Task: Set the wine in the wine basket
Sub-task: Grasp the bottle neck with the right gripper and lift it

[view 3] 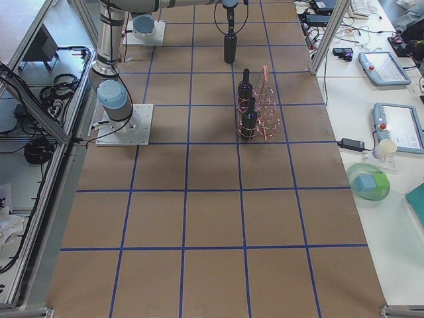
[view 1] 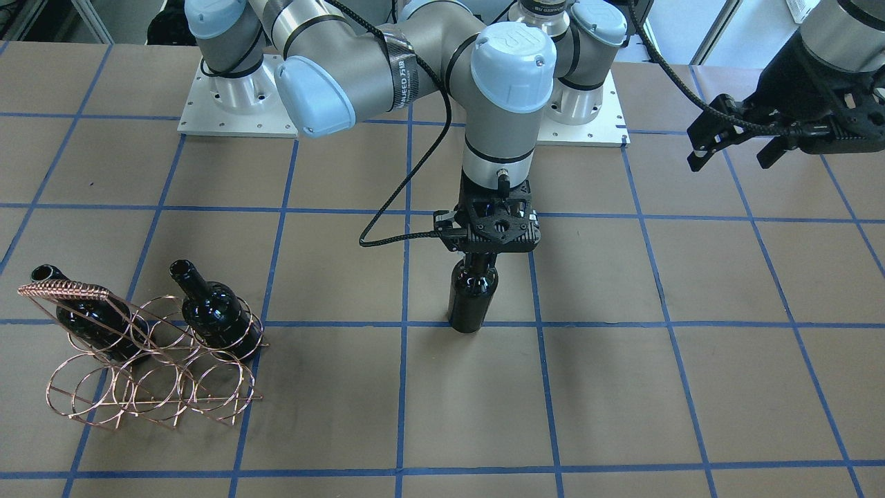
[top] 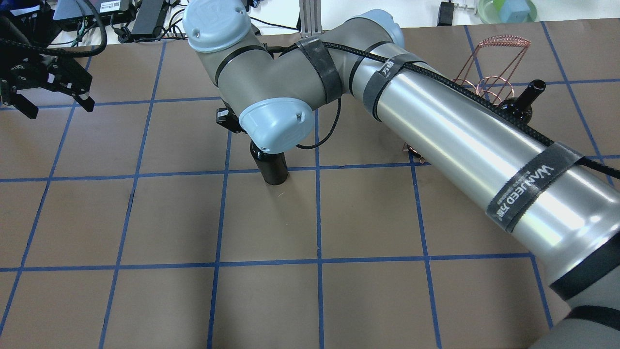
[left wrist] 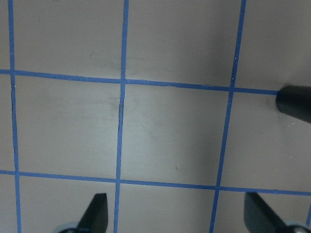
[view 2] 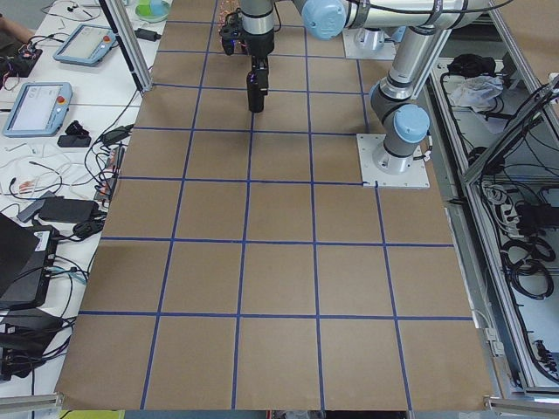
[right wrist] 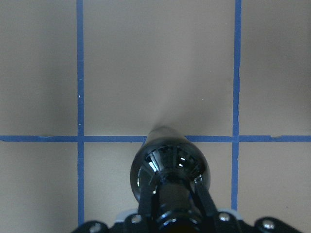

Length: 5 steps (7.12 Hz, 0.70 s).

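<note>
A glossy near-black wine bottle (view 1: pixel 471 297) stands upright near the table's middle. My right gripper (view 1: pixel 482 261) is shut on its neck from above. The right wrist view shows the fingers (right wrist: pixel 200 191) clamped on the neck over the bottle's shoulder (right wrist: pixel 170 162). The base touches the table. The copper wire wine basket (view 1: pixel 155 387) stands far off on my right side and holds two other bottles (view 1: pixel 211 308) (view 1: pixel 86 311). My left gripper (view 1: pixel 733 142) is open and empty, raised at my far left, also seen in the overhead view (top: pixel 51 97).
The table is brown with a blue tape grid. The arm base plates (view 1: pixel 235 104) sit at its robot side. The right arm's long forearm (top: pixel 460 145) spans the overhead view and hides most of the basket (top: pixel 494 63). Monitors and cables lie beyond the operator-side edge (view 2: pixel 52 96).
</note>
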Each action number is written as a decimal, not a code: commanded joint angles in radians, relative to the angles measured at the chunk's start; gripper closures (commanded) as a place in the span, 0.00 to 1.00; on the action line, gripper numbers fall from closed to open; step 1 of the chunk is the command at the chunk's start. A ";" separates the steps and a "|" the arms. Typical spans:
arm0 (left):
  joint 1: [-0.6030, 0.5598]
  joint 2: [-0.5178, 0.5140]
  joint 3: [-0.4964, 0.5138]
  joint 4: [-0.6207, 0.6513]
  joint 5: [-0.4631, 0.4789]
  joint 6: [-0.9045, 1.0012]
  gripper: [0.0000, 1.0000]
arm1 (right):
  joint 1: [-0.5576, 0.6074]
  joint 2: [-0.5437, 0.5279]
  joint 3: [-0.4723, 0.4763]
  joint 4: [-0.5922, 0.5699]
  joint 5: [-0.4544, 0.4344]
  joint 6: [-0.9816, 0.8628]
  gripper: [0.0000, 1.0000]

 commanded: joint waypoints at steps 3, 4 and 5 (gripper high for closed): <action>0.000 0.006 -0.009 0.000 0.000 0.000 0.00 | -0.017 -0.042 0.000 0.002 0.000 -0.013 0.81; 0.000 0.005 -0.011 0.000 0.000 0.000 0.00 | -0.049 -0.099 0.003 0.043 -0.003 -0.063 0.81; 0.000 0.006 -0.011 -0.002 0.000 0.000 0.00 | -0.097 -0.151 0.006 0.120 0.000 -0.107 0.81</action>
